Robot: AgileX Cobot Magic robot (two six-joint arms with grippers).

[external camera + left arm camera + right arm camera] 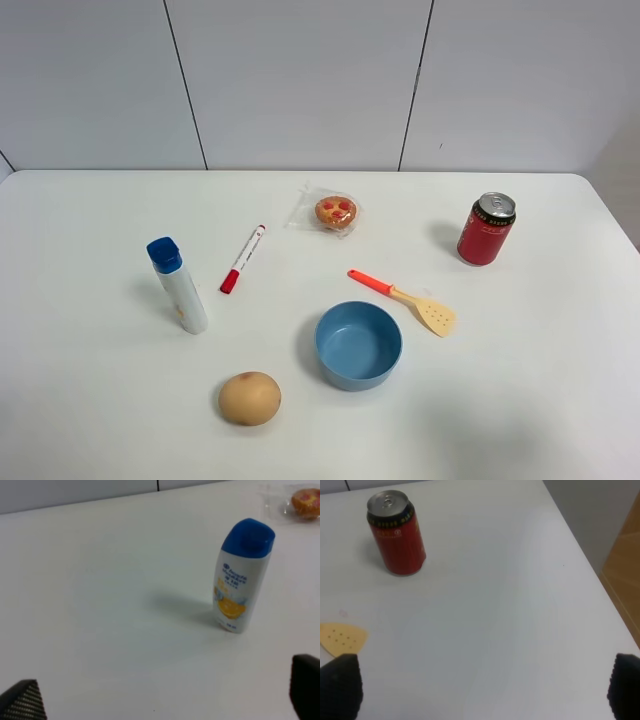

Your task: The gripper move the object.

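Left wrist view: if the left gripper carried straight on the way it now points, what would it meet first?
Probably the blue-capped bottle, standing upright slightly to one side of the line between the open fingers. The wrapped pastry lies farther beyond. Depth is unclear, so the gripper might pass beside the bottle over bare table.

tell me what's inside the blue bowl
Nothing shows inside the blue bowl: its visible inner floor is bare blue. The near wall hides a sliver of the interior from the high camera.

The white table (100, 400) carries a wrapped pastry (335, 212), red can (486, 229), marker (243, 258), spatula (405, 299), blue bowl (359, 345), upright bottle (178, 285) and tan ball (249, 398)
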